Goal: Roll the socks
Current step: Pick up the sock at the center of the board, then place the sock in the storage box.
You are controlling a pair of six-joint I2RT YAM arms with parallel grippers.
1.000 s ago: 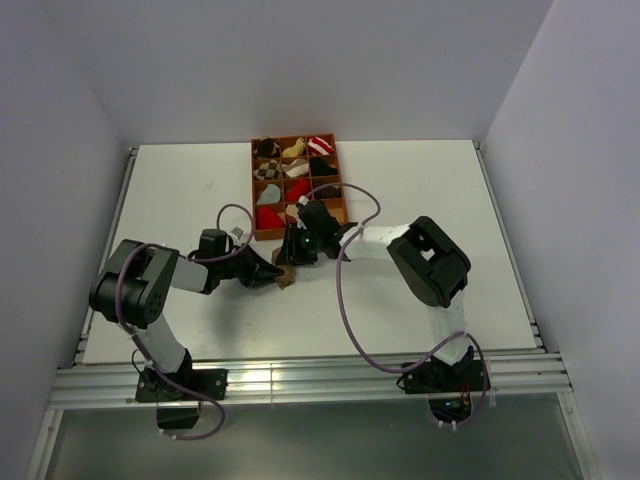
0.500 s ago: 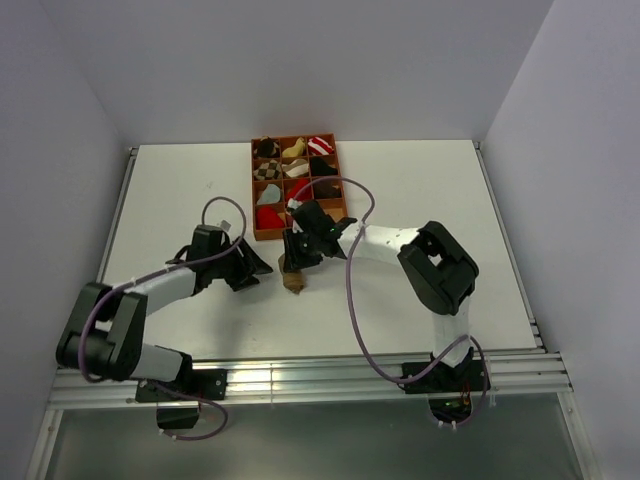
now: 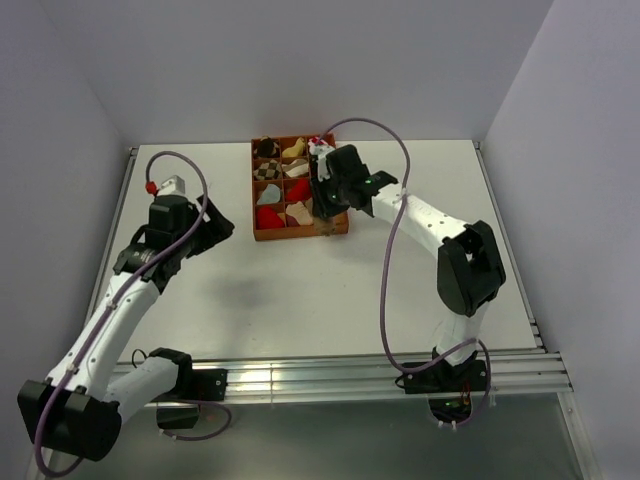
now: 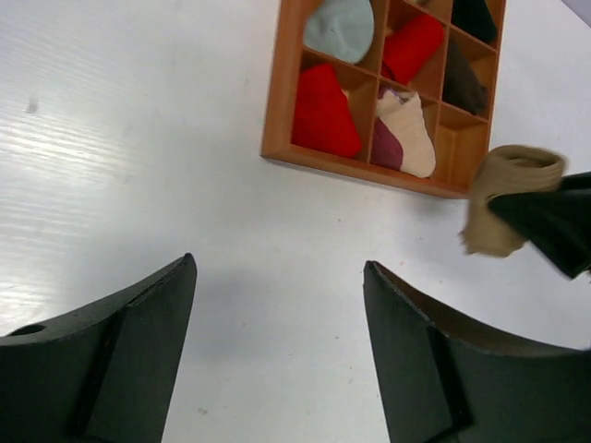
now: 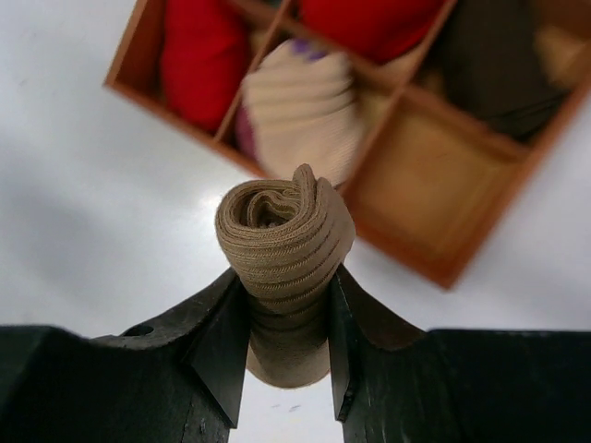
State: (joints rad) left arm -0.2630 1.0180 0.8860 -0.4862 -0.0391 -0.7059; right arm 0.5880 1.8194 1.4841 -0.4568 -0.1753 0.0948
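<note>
**Q:** Where was the brown sock (image 5: 284, 231), and what held it?

**A:** The right claw (image 5: 286, 288) was clamped on it, one finger on each side. The sock sat over the bench (image 5: 83, 185), just beside the near edge of the wooden tray (image 5: 443, 269).

**Q:** Which relation governed the coming move?

**A:** In the right wrist view, the bare compartment (image 5: 429, 185) lay just to the upper right of the roll. The roll's long axis ran across the fingers, with its coiled end above the fingertips.

**Q:** Which arm was nearer?

**A:** The right. The left claw (image 4: 279, 277) stood wide open and empty at the left of the overhead view, well apart from the tray.

**Q:** Appearance?

**A:** Ribbed and tan-brown, wound in a tight spiral. It was probably soft.
</note>
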